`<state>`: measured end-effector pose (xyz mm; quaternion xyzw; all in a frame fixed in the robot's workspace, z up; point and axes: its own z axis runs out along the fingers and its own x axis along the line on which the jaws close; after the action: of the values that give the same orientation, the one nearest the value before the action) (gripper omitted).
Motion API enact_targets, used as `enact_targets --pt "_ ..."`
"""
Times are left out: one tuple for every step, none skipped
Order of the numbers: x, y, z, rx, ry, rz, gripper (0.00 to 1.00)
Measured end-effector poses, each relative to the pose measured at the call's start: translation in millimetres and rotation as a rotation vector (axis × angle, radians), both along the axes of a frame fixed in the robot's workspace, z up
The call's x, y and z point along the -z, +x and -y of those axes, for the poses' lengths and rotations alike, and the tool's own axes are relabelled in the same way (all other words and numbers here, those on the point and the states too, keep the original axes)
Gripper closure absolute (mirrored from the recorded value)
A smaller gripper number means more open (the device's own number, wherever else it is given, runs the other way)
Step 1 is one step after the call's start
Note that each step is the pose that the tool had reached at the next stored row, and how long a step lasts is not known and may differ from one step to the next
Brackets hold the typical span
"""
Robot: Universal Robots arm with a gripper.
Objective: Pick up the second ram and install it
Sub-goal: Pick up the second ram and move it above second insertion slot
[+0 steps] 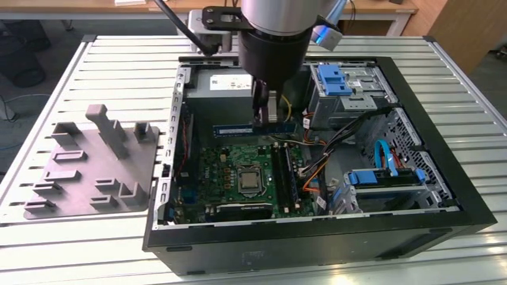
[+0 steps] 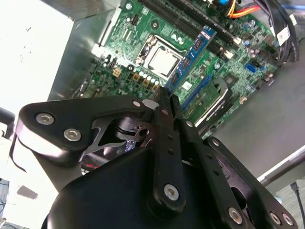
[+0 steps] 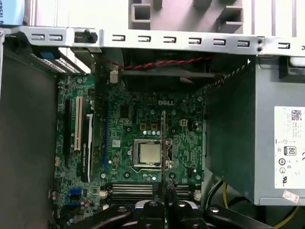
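Your claw point(image 1: 267, 120) is clamped on the memory stick point(image 1: 234, 129). It holds the stick level over the motherboard point(image 1: 225, 172), inside the open computer case point(image 1: 443, 196). The grey fixture plate point(image 1: 79, 178) lies beside the case.

We are watching the arm reaching down into the open computer case point(image 1: 317, 243), which is lying on its side on the slatted desk point(image 1: 103, 71). Its pincer point(image 1: 267, 119) is gripping the second ram point(image 1: 237, 129) from above. The stick is hanging level, running across the exterior view above the motherboard point(image 1: 225, 163) and near the grey power supply point(image 1: 218, 83). The processor point(image 1: 248, 178) is sitting lower in the picture than the stick. To the exterior view's left, the grey fixture plate point(image 1: 87, 172) is resting on the desk just beside the case, its posts standing upright. A blue drive bracket point(image 1: 333, 77) is showing inside the case toward the exterior view's right.
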<state>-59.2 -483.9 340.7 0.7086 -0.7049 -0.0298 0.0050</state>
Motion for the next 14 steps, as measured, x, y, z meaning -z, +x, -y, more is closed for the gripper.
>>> enact_targets --pt "1.8 1.1 0.0 0.0 0.0 0.0 0.86" --pt "3.8 2.0 0.2 0.0 0.0001 0.0001 0.86" --pt "5.5 2.6 0.3 0.0 0.0 0.0 0.86" --pt "7.4 3.2 0.5 0.0 0.0001 0.0 0.86" --pt "9.1 3.7 0.8 0.0 0.0 0.0 0.86" --pt "10.8 4.3 1.2 0.0 0.0 0.0 0.86" --pt "12.5 5.1 1.5 0.0 -0.0001 0.0 0.86" --pt "14.4 6.0 1.8 0.0 0.0 0.0 0.86" --pt "16.1 6.9 2.1 0.0 0.0001 0.0 0.86" --pt "17.7 7.9 2.4 0.0 0.0 0.0 0.86" --pt "19.2 8.9 2.7 0.0 0.0 0.0 0.86" --pt "20.8 10.2 3.1 0.0 0.0 0.0 0.86" --pt "22.3 11.5 3.3 0.0 0.0 0.0 0.86" --pt "23.8 13.0 3.5 0.0 0.0 0.0 0.86"
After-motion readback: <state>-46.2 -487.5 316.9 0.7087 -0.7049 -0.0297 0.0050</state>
